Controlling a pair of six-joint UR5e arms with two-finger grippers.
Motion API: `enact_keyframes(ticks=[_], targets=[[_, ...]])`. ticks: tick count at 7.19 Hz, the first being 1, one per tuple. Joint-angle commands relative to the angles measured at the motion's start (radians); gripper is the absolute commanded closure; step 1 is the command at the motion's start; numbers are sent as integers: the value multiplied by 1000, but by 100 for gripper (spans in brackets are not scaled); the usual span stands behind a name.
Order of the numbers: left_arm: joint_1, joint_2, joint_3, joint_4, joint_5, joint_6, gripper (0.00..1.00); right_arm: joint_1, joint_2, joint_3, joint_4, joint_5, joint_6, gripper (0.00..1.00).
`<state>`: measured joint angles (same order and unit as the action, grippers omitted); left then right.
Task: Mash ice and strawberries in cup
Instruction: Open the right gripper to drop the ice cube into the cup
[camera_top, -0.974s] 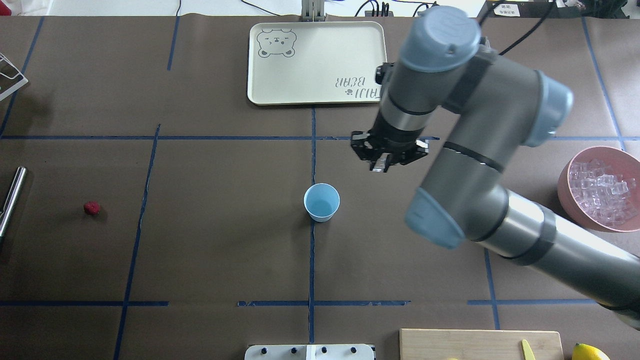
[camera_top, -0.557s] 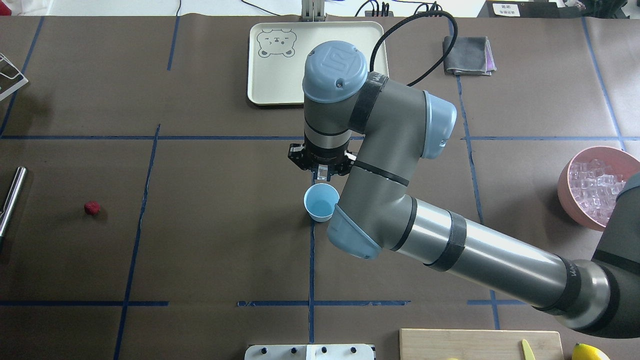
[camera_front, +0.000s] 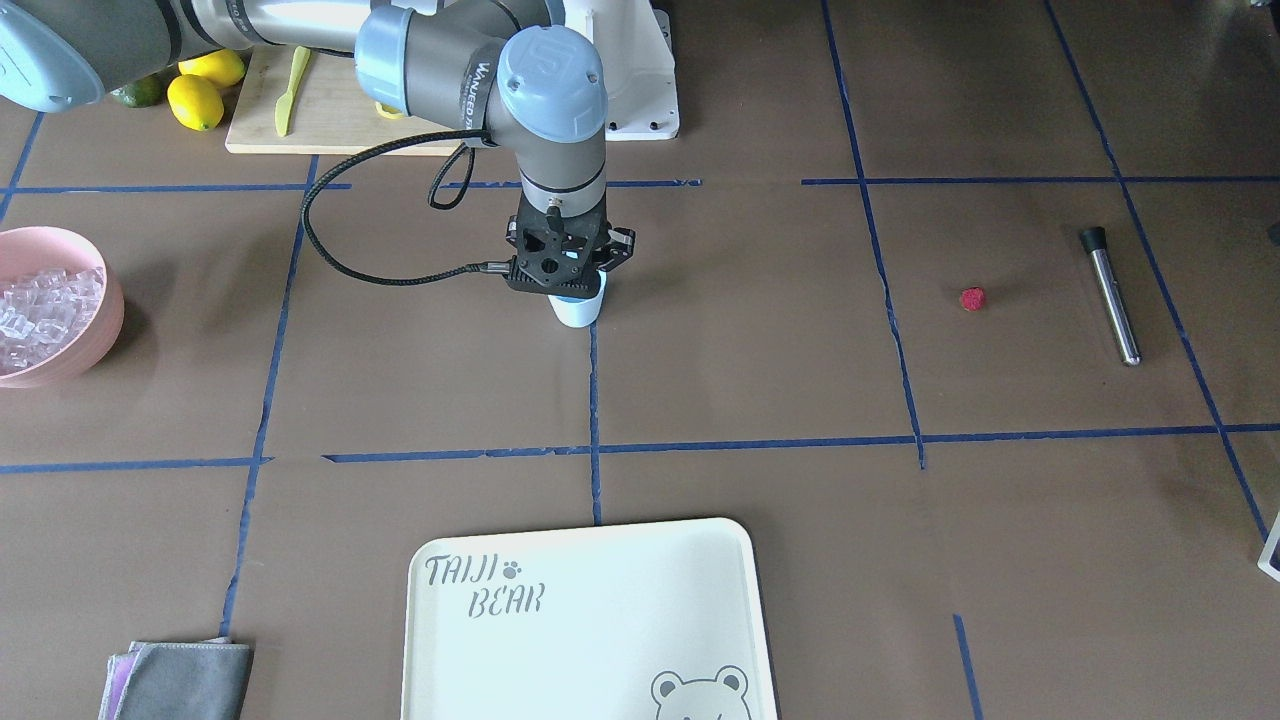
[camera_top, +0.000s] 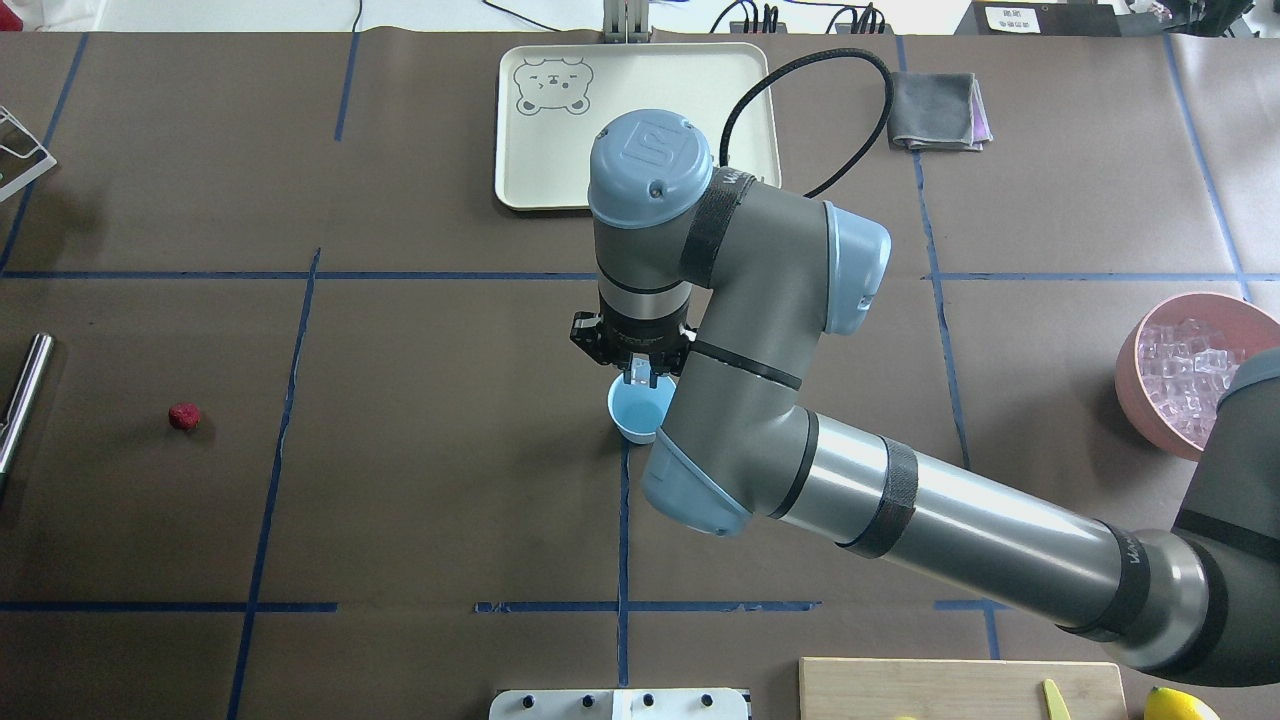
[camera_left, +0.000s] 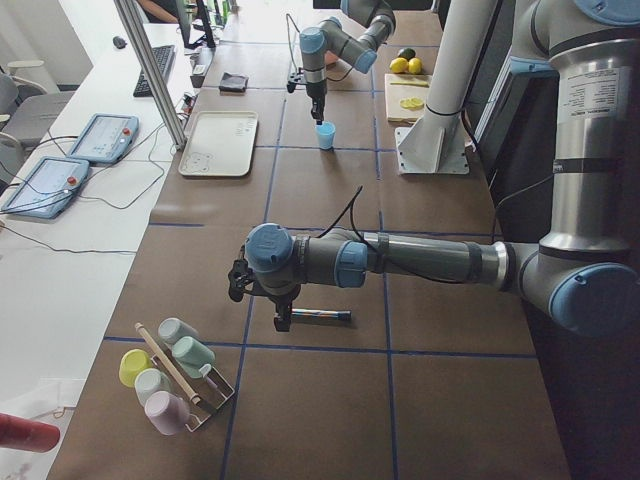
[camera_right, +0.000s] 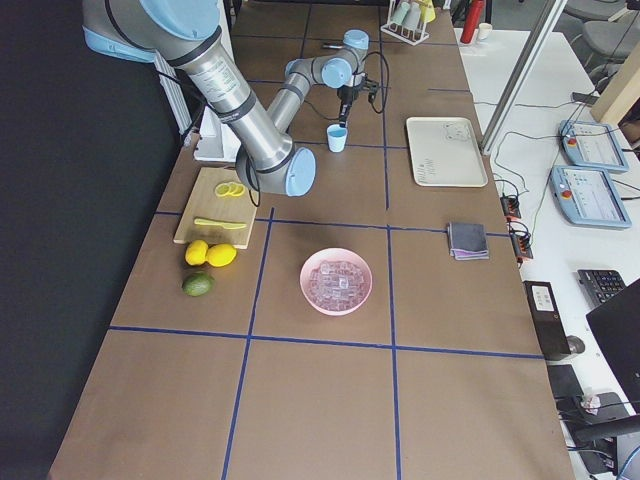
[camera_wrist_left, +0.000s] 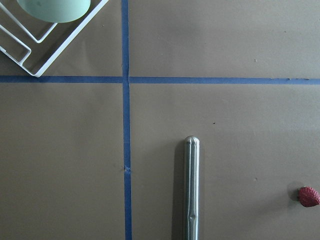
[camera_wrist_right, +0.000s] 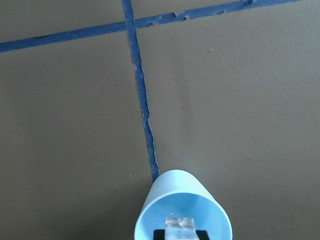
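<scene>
The pale blue cup (camera_top: 633, 415) stands at the table's middle, on a blue tape line. My right gripper (camera_top: 640, 380) hangs over its far rim, shut on one clear ice cube (camera_wrist_right: 179, 224), which the right wrist view shows above the cup's mouth (camera_wrist_right: 182, 210). More ice (camera_top: 1185, 370) is heaped in the pink bowl (camera_top: 1135, 385) at the right edge. One red strawberry (camera_top: 183, 416) lies on the table far to the left. My left gripper (camera_left: 283, 322) hovers over that left end, and I cannot tell whether it is open or shut.
A metal rod (camera_top: 25, 395) lies left of the strawberry. A bear-print tray (camera_top: 560, 150) and a grey cloth (camera_top: 935, 110) sit at the far side. A cutting board (camera_top: 960, 690) and lemons (camera_front: 195, 100) are near the base. A cup rack (camera_left: 175, 375) stands at the left end.
My right arm has swung left from the right half of the table to above the cup, carrying the ice cube. The cup and strawberry have not moved.
</scene>
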<state>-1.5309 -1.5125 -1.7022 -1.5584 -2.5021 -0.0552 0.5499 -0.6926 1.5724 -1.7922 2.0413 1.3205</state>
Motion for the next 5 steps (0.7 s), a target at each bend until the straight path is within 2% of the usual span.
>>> enact_keyframes(ticks=[1,2,3,4,5], targets=[[0,0,-4,0,0,0,0,-1,-4,6,-15,34,2,93],[0,-2,-4,0,0,0,0,-1,-5,5,-15,33,2,86],[0,-2,-5,0,-1,0,0,-1,-5,1,-13,33,-1,48],[0,-2,-5,0,-1,0,0,-1,-7,4,-13,27,-1,16],[0,-3,-5,1,-1,0,0,-1,-5,6,-13,23,-1,3]])
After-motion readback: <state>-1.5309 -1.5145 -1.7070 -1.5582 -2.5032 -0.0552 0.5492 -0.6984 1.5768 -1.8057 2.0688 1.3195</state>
